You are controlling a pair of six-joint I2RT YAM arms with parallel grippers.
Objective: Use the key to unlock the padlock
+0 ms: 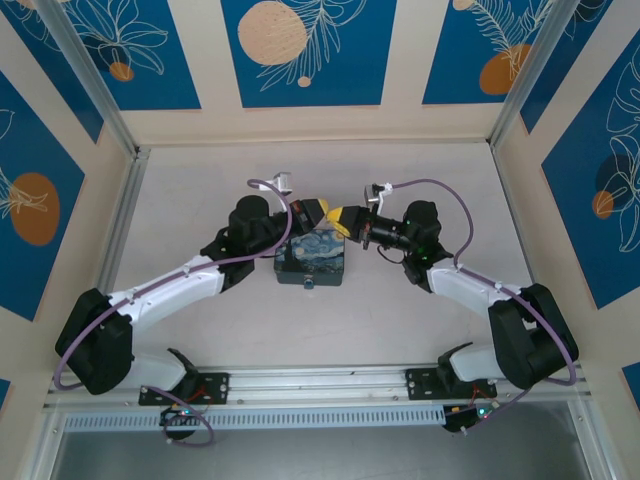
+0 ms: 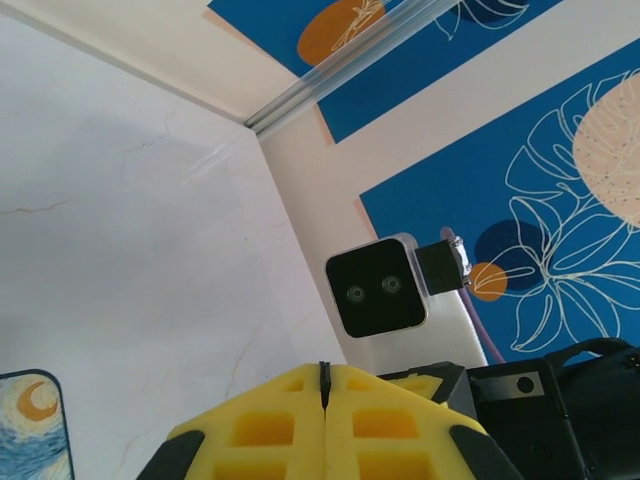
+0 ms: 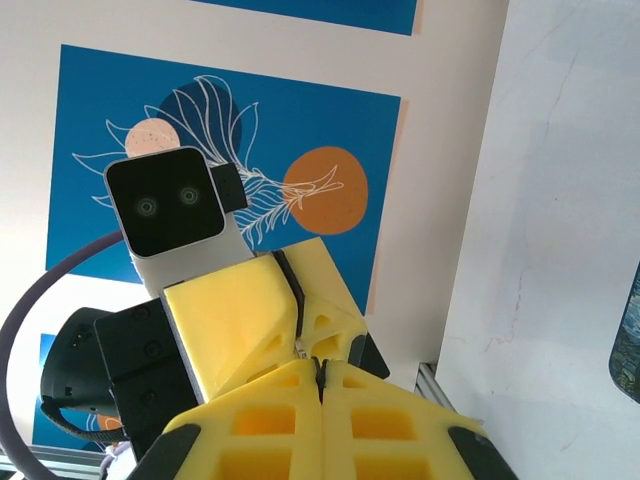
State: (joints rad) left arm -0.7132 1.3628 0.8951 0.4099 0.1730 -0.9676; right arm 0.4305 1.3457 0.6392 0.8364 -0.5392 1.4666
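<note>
Tin (image 1: 312,258) is sitting beneath left hand (image 1: 323,211) and right hand (image 1: 346,220). Both are touching, pinching closed, possibly on something tiny.

Light: bright, even and diffuse from overhead on all three of my feeds.
Shadows: soft grey patches beneath both arms on the white marbled tabletop (image 1: 200,180). There is also a faint grey smear across it in my left wrist view.
Glare: the tabletop is nearly washed out at the right of my right wrist view.
Focus: top view sharp. The left gripper (image 2: 322,378) and right gripper (image 3: 322,372) are slightly soft close to their lenses.
Distortion: grey aluminium corner posts (image 1: 85,75) splay outward at the top view's edges.
</note>
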